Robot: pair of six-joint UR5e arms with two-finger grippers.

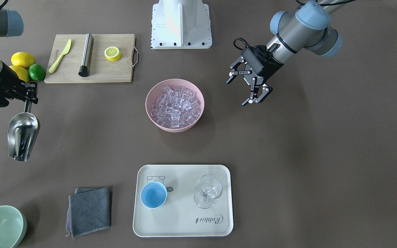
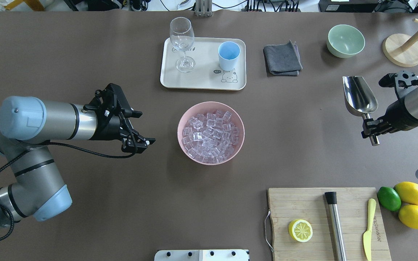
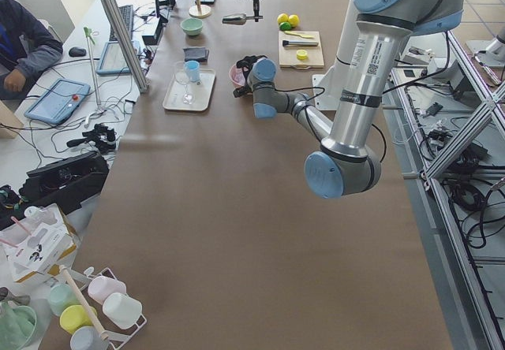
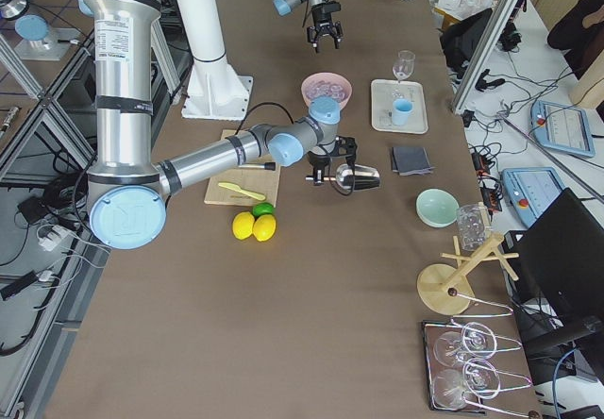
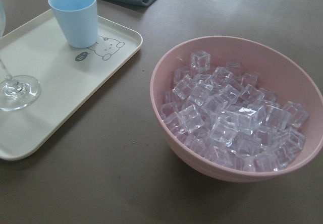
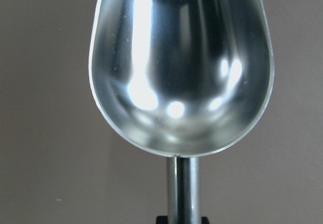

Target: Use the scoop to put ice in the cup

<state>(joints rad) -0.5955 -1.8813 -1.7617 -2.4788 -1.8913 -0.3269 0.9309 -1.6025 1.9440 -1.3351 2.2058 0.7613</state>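
Note:
The ice (image 1: pixel 176 106) fills a pink bowl (image 2: pixel 209 162) at the table's middle and also shows in the left wrist view (image 5: pixel 232 118). The light-blue cup (image 1: pixel 153 195) (image 2: pixel 228 55) (image 5: pixel 74 16) stands upright and empty on a cream tray (image 2: pixel 201 81). My right gripper (image 2: pixel 370 128) (image 1: pixel 29 98) is shut on the handle of the steel scoop (image 2: pixel 359 96) (image 1: pixel 22 136) (image 6: pixel 181 67), which is empty and far to the right of the bowl. My left gripper (image 2: pixel 144 127) (image 1: pixel 243 91) is open and empty, left of the bowl.
A clear stemmed glass (image 2: pixel 181 43) shares the tray. A grey cloth (image 2: pixel 282 58) and a pale green bowl (image 2: pixel 345 40) lie beyond the scoop. A cutting board (image 2: pixel 314 206) holds a lemon half, a steel rod and a yellow knife; lemons and a lime (image 2: pixel 388 198) lie beside it.

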